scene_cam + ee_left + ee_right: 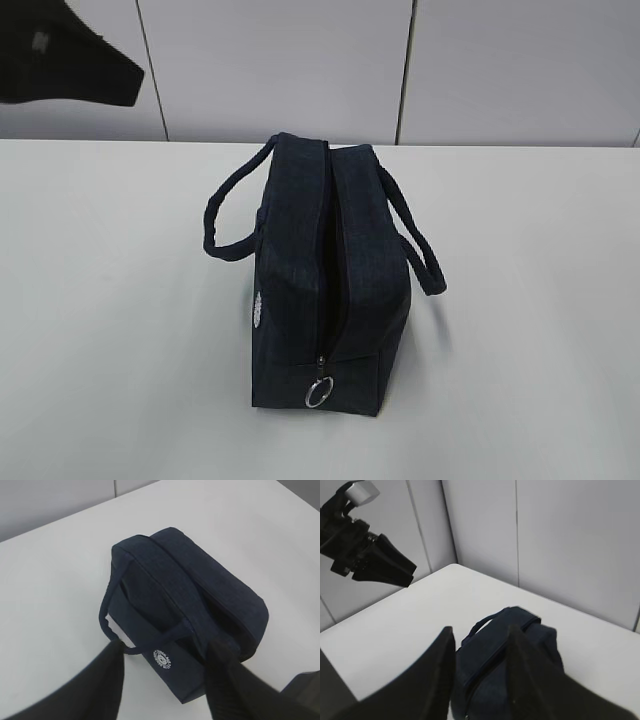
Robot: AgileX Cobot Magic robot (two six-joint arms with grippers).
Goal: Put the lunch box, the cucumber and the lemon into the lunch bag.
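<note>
The lunch bag (pixel 325 270) stands on the white table, dark navy, with its top zipper open and the metal ring pull (pixel 320 392) hanging at the near end. Its two loop handles droop to either side, and a round white logo (pixel 162 659) shows on one side. My left gripper (pixel 165 652) hangs high above the bag's left side, open and empty; it also shows as the dark left gripper (pixel 125 80) at the upper left. My right gripper (pixel 480 630) hovers open above the bag (pixel 512 670), holding nothing. The lunch box, the cucumber and the lemon are out of view.
White wall panels (pixel 280 60) rise behind the table's far edge. The table top (pixel 110 330) spreads out white on both sides of the bag. The left arm (pixel 365 555) hangs in the air at the upper left of the right wrist view.
</note>
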